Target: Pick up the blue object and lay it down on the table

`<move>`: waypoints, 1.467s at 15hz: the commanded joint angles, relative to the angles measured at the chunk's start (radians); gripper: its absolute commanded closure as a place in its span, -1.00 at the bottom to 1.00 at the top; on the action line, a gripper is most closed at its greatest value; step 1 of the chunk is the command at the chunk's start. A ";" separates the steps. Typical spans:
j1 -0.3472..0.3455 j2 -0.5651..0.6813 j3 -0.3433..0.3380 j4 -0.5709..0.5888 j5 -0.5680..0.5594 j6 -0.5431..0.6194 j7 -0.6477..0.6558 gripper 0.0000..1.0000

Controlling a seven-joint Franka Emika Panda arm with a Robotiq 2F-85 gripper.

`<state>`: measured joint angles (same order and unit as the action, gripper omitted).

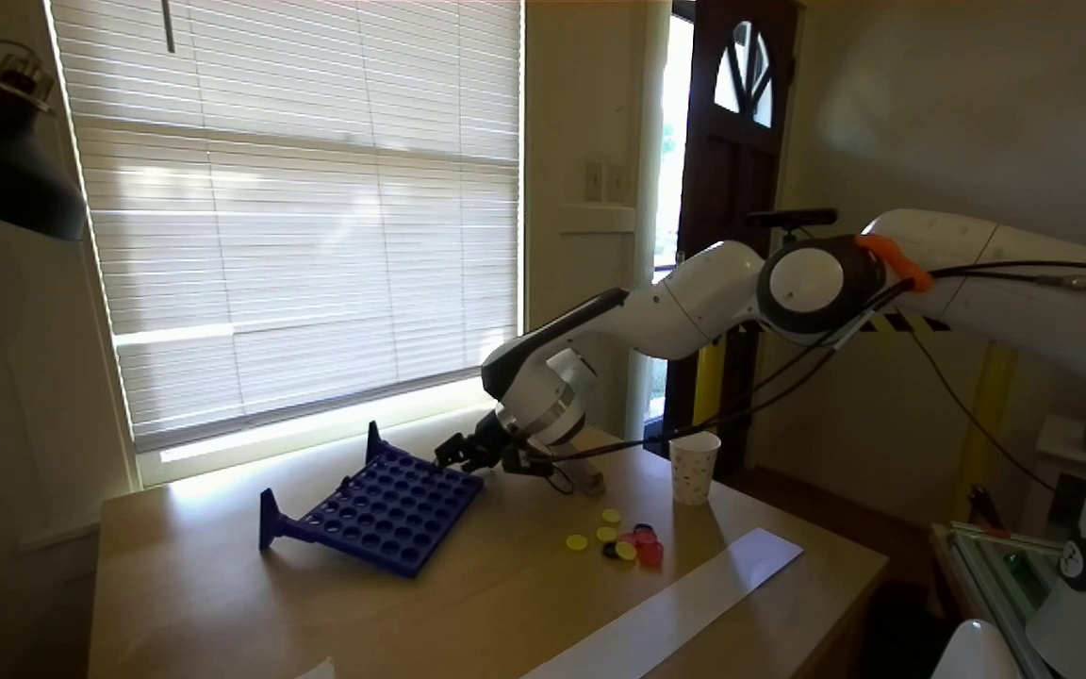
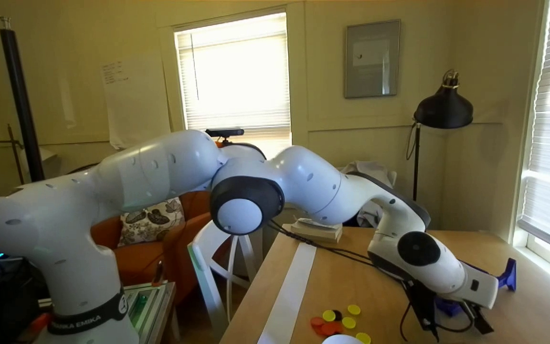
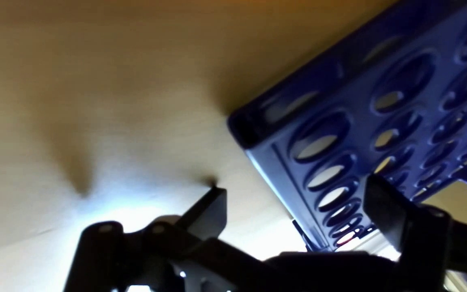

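The blue object, a dark blue grid board (image 1: 392, 509), rests on the tan table (image 1: 222, 613) near the window. Its feet end is at the left, with the grid lying low and slightly sloped. In an exterior view the arm hides most of it and only a foot (image 2: 509, 274) and a small part show. My gripper (image 1: 456, 456) is at the board's back right edge. In the wrist view my gripper (image 3: 298, 198) is open, with one finger beyond the board's edge over the table and one over the holes. The board's edge (image 3: 286, 190) lies between them. I cannot tell whether a finger touches it.
Several yellow, red and black discs (image 1: 628, 542) lie on the table. A patterned paper cup (image 1: 694, 467) stands near the far edge. A white strip (image 1: 666, 604) runs along the table. Books (image 2: 315, 230) lie at a corner. A window with blinds (image 1: 298, 207) stands behind the table.
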<state>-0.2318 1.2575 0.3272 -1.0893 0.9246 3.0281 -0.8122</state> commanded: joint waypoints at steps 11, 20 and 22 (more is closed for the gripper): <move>0.134 -0.081 -0.082 -0.094 -0.005 0.235 -0.118 -1.00; 0.349 -0.400 -0.375 -0.483 0.103 0.099 0.016 -1.00; 0.402 -0.472 -0.431 -0.565 0.072 0.050 0.071 -1.00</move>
<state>0.0894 0.9396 -0.0146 -1.4630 0.9968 3.1567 -0.8182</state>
